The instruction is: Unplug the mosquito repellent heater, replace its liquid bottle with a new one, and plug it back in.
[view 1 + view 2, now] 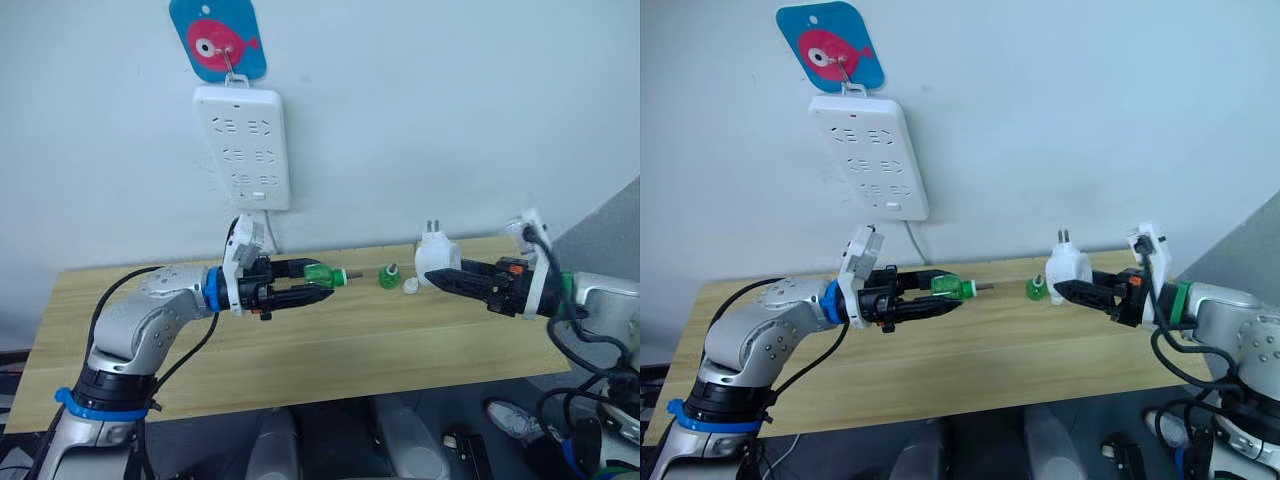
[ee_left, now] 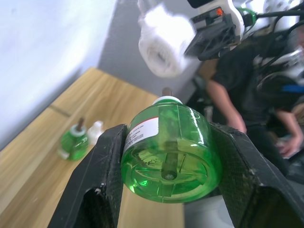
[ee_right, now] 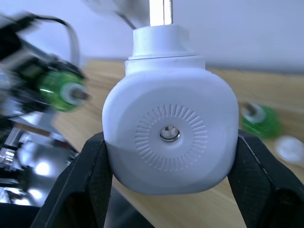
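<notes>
1. Our left gripper (image 1: 318, 284) pinches a green liquid bottle (image 1: 318, 274) above the wooden table (image 1: 300, 350), its wick pointing at the heater.
2. Our right gripper (image 1: 432, 277) clamps the mosquito repellent heater (image 1: 436, 252), prongs up.
3. Between them, on the table, stand a second green bottle (image 1: 388, 276) and a white cap (image 1: 411, 286).
4. The power strip (image 1: 243, 146) hangs on the wall behind.

Left gripper (image 1: 945, 296) held above the wooden table (image 1: 940, 360), clamped on a green bottle (image 1: 951, 289) lying sideways, wick end pointing at the right gripper (image 1: 1060, 290). Right gripper grips the mosquito repellent heater (image 1: 1067, 266) — prongs up, well apart from the bottle. Second green bottle (image 1: 1037, 288) stands on the table beside the heater. White power strip (image 1: 869, 156) hangs on the wall — fish-print hook plate (image 1: 830, 48) above it.
</notes>
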### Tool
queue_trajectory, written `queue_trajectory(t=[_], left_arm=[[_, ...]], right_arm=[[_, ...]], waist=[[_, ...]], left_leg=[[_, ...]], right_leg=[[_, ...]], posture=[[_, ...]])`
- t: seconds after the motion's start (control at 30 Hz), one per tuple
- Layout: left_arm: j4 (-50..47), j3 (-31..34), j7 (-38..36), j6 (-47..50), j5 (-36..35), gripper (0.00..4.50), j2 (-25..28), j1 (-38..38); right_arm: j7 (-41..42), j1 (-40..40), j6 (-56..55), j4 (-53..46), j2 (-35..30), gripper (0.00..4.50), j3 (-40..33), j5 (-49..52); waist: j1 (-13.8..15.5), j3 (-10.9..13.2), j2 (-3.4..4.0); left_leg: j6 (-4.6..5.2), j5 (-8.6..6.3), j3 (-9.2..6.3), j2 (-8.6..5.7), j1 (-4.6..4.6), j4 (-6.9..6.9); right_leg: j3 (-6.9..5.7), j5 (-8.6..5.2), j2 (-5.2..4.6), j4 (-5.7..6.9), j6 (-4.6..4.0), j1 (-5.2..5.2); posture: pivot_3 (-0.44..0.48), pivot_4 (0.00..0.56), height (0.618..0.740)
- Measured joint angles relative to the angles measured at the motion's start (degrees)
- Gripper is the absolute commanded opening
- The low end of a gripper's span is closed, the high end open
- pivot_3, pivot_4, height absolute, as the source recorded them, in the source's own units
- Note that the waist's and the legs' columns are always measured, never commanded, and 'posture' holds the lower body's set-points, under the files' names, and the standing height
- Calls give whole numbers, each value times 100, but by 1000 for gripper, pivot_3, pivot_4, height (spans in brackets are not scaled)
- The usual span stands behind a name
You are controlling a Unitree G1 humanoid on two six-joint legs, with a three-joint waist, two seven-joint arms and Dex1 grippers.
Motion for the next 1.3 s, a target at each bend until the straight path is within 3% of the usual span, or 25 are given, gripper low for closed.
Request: queue_trajectory(t=[0.27, 0.53, 0.97, 1.3], left_arm=[[78, 65, -196, 840, -585, 2296, 54, -894], [-34, 129, -231, 1171, -773, 2296, 128, -967], [-52, 235, -203, 1276, -784, 2296, 95, -966], [-69, 232, -257, 1270, -807, 2296, 106, -1027]], right_arm=[[-1302, 59, -415, 93, 67, 2947, 421, 2428], [-2655, 250, -1816, 450, -812, 2947, 1451, 3942], [-2955, 382, -2899, 435, -1616, 2947, 2294, 4498], [-2601, 509, -3008, 420, -2048, 2947, 2474, 4496]], waist=[[-179, -100, 18], [-294, -137, 23], [-279, -160, 26], [-272, -165, 25]], left_leg=[[1, 0, -3, -4, -1, -2], [2, 0, 0, -4, 6, 4], [2, 1, 1, -2, 17, 9], [2, 1, 4, -3, 23, 15]], right_leg=[[-3, 0, -6, 5, 0, 0], [3, -7, -2, 23, 12, 0], [8, -12, 3, 45, 21, 1], [11, -13, 4, 56, 22, 2]], posture=[[-235, 146, 736], [-229, 146, 736], [-217, 148, 736], [-216, 147, 736]])
